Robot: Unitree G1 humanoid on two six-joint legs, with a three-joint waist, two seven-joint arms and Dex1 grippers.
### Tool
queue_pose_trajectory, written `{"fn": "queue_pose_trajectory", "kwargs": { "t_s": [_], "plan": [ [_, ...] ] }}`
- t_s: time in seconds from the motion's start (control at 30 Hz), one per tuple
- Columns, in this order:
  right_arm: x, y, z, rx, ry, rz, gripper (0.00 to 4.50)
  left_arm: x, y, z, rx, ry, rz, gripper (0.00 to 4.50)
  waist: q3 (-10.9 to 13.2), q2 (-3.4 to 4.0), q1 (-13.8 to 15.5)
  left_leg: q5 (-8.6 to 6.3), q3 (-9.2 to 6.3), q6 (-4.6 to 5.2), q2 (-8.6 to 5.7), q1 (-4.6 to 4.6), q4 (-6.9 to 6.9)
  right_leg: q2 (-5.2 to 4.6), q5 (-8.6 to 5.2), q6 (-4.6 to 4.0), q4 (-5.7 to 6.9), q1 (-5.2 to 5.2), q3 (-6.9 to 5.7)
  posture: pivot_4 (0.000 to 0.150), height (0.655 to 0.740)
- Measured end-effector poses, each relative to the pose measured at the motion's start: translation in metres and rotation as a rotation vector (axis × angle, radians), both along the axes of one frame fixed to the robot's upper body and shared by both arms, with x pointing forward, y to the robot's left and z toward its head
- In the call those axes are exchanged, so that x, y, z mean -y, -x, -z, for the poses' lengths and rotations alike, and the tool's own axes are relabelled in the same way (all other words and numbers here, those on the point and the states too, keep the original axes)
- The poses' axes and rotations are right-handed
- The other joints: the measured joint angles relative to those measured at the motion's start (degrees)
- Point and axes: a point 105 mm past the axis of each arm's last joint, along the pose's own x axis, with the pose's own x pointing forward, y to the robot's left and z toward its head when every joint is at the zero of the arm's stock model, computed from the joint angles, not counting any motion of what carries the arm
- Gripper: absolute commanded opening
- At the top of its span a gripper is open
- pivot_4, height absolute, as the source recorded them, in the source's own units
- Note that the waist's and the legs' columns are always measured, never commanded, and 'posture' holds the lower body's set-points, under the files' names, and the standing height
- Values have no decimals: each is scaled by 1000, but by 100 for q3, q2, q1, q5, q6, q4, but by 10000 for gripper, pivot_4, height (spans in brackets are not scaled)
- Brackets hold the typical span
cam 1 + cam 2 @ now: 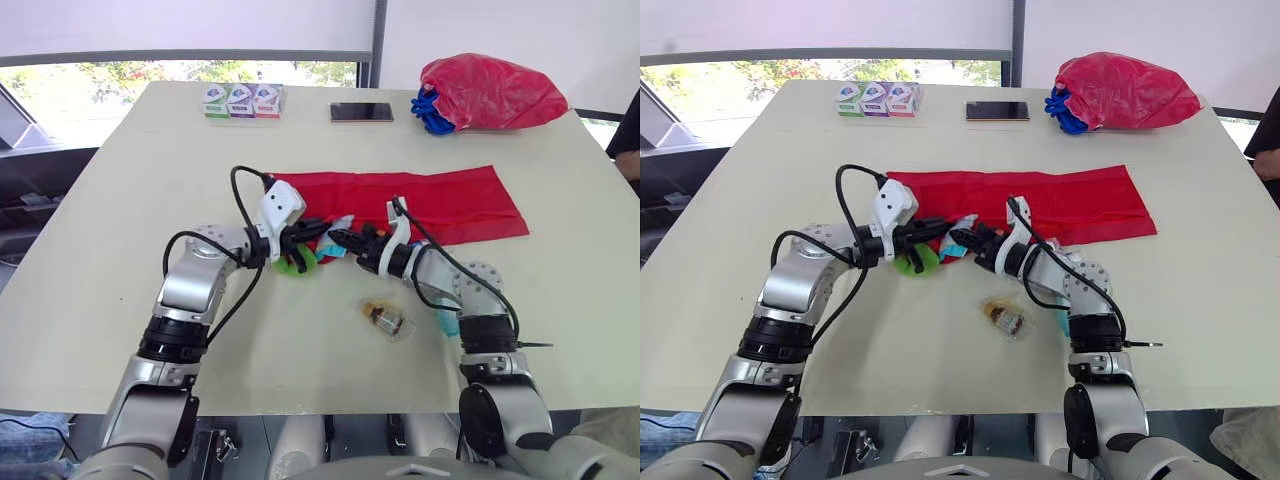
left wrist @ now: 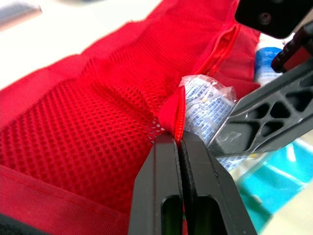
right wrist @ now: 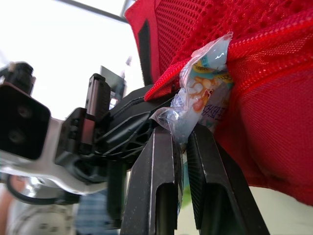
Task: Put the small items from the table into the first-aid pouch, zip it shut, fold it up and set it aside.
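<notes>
One red first-aid pouch (image 1: 440, 200) is lying pinched at its zip edge by the left claw (image 1: 316, 232). One clear packet (image 3: 205, 93) is sitting clamped in the right claw (image 1: 337, 238). One green item (image 1: 297, 263) is lying just beside the left claw, and one wrapped bottle (image 1: 386, 319) near the right. Three small boxes (image 1: 240, 101), one phone (image 1: 362, 112) and one red plastic bag (image 1: 490, 92) are sitting well beyond both claws.

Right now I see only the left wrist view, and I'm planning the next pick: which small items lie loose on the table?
Observer: A small wrapped bottle lies apart from the pouch, nearer the robot.
Operator: Does the right pincer grip that packet?
Observer: Yes, the right wrist view shows it shut on the packet, at the pocket's mouth.
Operator: Anything else?
Observer: A green item lies under the left pincer.
</notes>
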Motion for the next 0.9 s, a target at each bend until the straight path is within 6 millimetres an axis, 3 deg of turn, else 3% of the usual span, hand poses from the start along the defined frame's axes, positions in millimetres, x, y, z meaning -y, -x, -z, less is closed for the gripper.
{"fn": "queue_pose_trajectory", "kwargs": {
  "t_s": [0.2,0.4,0.9],
  "plan": [
    [-4,-2,10,-15,81,1,0,-4,1,8,-56,27,-22,393,-3,1,-14,1,1,-2,-1,20,-1,0,0,-1,3,14,1,1500,7400],
    [-10,-6,10,-46,49,16,0,-11,-3,13,-71,38,-47,393,-2,2,-79,1,3,-2,1,60,-5,1,-1,-1,4,51,3,1500,7400],
    [-20,-17,15,-5,166,43,0,-6,-4,13,-122,114,-73,393,-25,31,-104,7,4,-10,2,76,-5,1,-1,-2,9,59,11,1500,7400]
  ]
}}
